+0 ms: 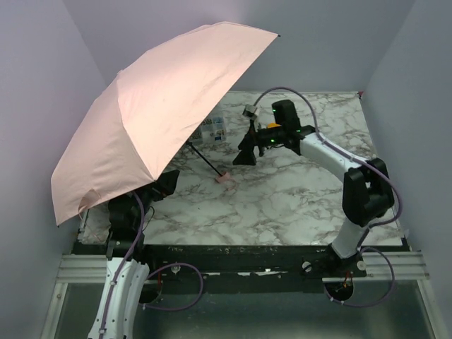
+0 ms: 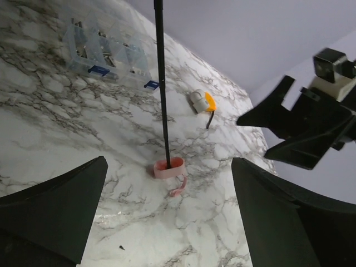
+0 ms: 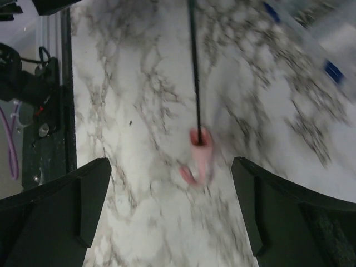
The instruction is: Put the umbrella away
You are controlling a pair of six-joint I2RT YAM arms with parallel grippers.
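Your left gripper (image 2: 169, 183) is spread wide with nothing in it, and its dark fingers (image 2: 53, 211) frame the wrist view on either side. Your right gripper (image 3: 171, 167) is likewise released and empty, hanging above the marble table (image 1: 304, 205) with its tips pointing sideways. Between the two, the small pink handle (image 2: 168, 167) of the umbrella (image 1: 148, 113) rests on the marble, apart from both sets of fingers, and the thin black shaft (image 2: 162, 83) rises from it at a slant. The umbrella is fully open: its pale pink canopy (image 1: 176, 85) leans over the left side of the table and hides part of your left arm from above. Beyond the handle, toward the far edge, you have a clear compartment box (image 2: 105, 53) and, near it, a small orange-and-white gadget (image 2: 201, 101), both lying on the marble.
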